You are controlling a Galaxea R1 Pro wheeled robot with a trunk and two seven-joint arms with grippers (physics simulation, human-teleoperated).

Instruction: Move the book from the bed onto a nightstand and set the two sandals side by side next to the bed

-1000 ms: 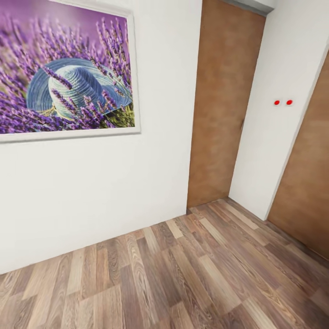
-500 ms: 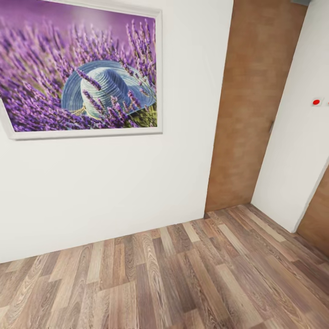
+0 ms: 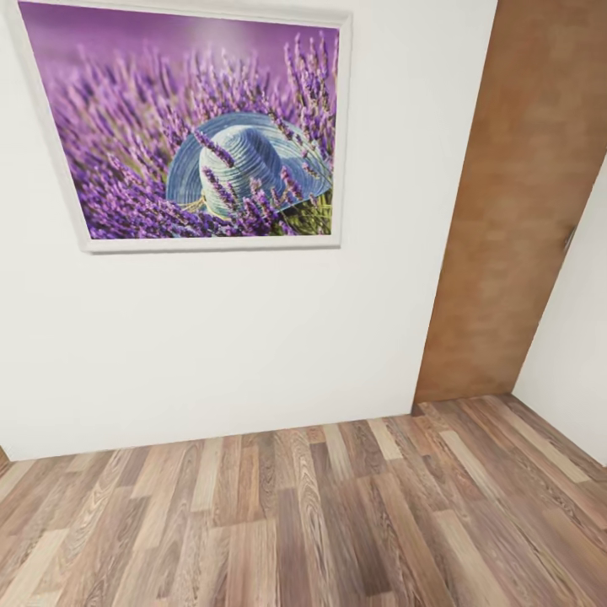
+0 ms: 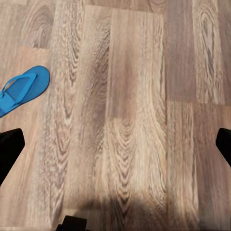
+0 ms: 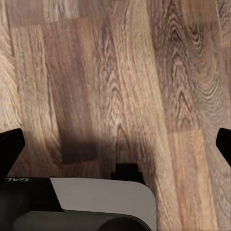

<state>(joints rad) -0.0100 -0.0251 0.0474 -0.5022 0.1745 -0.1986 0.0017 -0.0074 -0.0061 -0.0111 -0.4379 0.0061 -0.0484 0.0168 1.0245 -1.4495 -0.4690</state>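
Head view: white-framed print of purple lavender w/ a blue straw hat (image 3: 211, 139) is seen hung on white wall (image 3: 236, 337); brown wooden door panel (image 3: 514, 211) at right; wood-plank floor (image 3: 303, 523) below.

L wrist view: left gripper (image 4: 115, 144) jaws are spread wide, nothing held, dark tips at frame edges. One bright blue flip-flop sandal (image 4: 21, 90) is seen flat on the planks, well apart from jaws.

R wrist view: right gripper (image 5: 115, 144) jaws likewise spread wide, empty, over bare planks; grey-white robot body part (image 5: 96, 204) in frame.
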